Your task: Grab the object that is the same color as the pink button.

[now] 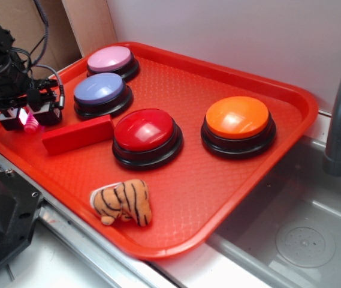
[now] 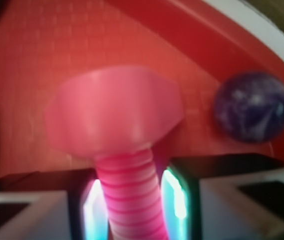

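Note:
The bright pink toy bolt (image 2: 122, 130) fills the wrist view, its ribbed shaft running down between my two glowing pads (image 2: 174, 200) and its flat angular head pointing away over the tray. In the exterior view the bolt (image 1: 31, 124) shows as a pink spot under my gripper (image 1: 27, 120) at the tray's left edge. The gripper is shut on the bolt's shaft. The pale pink domed button (image 1: 111, 60) stands at the tray's back left.
On the red tray (image 1: 230, 174) stand a lavender-blue button (image 1: 100, 92), a red button (image 1: 144, 132) and an orange button (image 1: 238, 120). A red block (image 1: 77, 135) lies beside the gripper. A toy tiger (image 1: 122, 202) lies near the front. A purple ball (image 2: 253, 106) rests by the rim.

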Robot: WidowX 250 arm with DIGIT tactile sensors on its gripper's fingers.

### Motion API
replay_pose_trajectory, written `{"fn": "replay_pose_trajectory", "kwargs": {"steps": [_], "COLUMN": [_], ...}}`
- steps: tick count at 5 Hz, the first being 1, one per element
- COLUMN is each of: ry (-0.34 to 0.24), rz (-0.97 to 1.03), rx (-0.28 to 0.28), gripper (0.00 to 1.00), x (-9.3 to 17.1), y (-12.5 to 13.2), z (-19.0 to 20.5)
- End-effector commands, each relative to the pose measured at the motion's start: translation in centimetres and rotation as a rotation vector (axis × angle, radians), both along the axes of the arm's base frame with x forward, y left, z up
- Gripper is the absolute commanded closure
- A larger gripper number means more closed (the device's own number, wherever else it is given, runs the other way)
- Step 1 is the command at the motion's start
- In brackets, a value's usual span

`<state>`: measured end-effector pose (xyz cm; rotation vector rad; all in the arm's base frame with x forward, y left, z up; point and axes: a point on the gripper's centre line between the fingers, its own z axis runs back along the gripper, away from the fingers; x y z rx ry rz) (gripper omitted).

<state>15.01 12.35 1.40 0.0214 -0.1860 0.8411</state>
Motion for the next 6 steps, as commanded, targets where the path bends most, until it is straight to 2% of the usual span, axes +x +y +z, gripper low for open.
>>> {"fn": "replay_pose_trajectory", "kwargs": {"steps": [1,2,3,4,5,6], "ry": [0.012,-0.009,-0.003,-0.036,-0.068,-0.062], "rz": [-0.123,-0.266,-0.461,-0.552,-0.590,-0.576], "rx": [-0.079,-0.127,-0.176,-0.182,-0.180,-0.195], "gripper": [1.00,1.00,1.00,1.00,1.00,1.00], "x": [1.3,1.6,1.8,1.1,0.5,0.4], "y": [-2.4,-5.8,-10.3,-13.5,-15.2,-14.8], "z": [5.9,8.6,10.8,11.8,11.6,11.6]}}
